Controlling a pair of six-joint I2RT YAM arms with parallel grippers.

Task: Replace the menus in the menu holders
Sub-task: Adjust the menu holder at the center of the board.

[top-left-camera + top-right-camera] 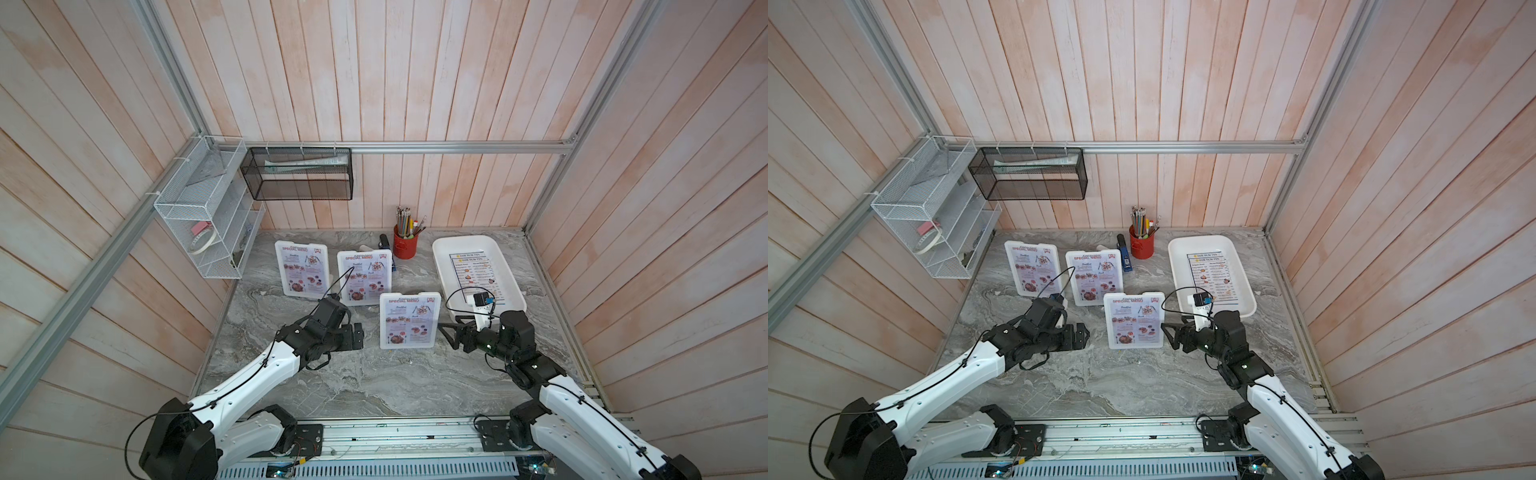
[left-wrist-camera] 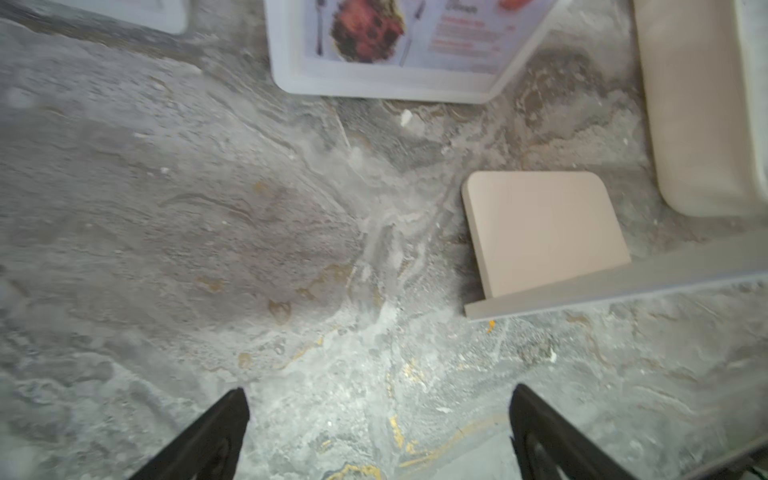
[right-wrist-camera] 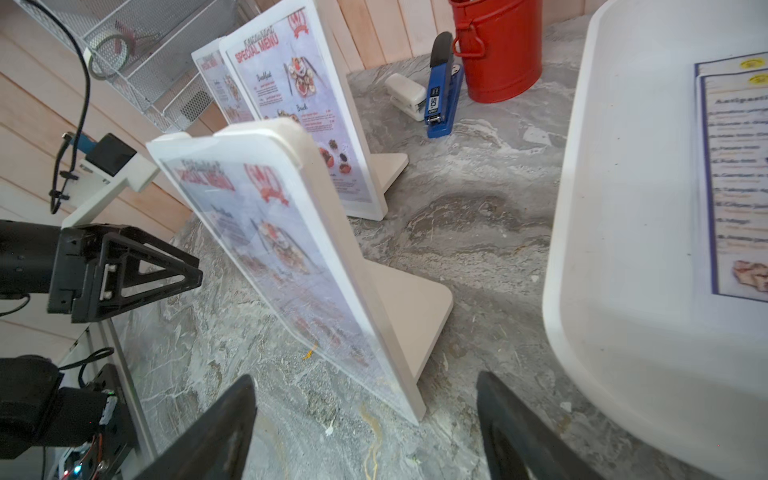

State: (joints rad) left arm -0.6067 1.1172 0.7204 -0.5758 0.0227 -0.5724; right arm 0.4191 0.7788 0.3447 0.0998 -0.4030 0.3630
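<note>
Approach step: left gripper and right gripper, both spread and empty, flank the nearest menu holder. Next, probably: brace the frame, pull its Special Menu sheet out.

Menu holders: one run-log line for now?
left gripper: open | right gripper: open | front menu holder: upright between them, holds Special Menu | Dim Sum Inn menus: in tray
</note>
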